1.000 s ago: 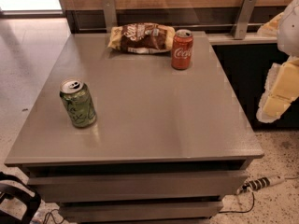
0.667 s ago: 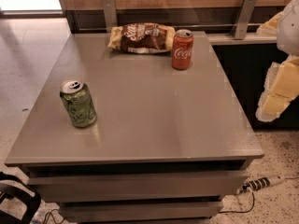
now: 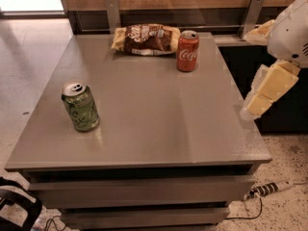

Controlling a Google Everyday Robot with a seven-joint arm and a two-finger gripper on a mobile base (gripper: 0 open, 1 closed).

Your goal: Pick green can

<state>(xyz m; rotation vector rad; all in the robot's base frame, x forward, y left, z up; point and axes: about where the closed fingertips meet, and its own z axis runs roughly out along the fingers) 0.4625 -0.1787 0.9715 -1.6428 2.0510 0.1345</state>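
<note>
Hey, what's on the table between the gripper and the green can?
Nothing: in the camera view only bare tabletop separates the gripper, off the table's right edge, from the green can. The Coca-Cola can stands farther back.

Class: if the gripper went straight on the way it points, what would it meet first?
Probably the table, at its right edge: the gripper hangs beside it, pointing down-left. Depth is unclear. The green can stands far left.
</note>
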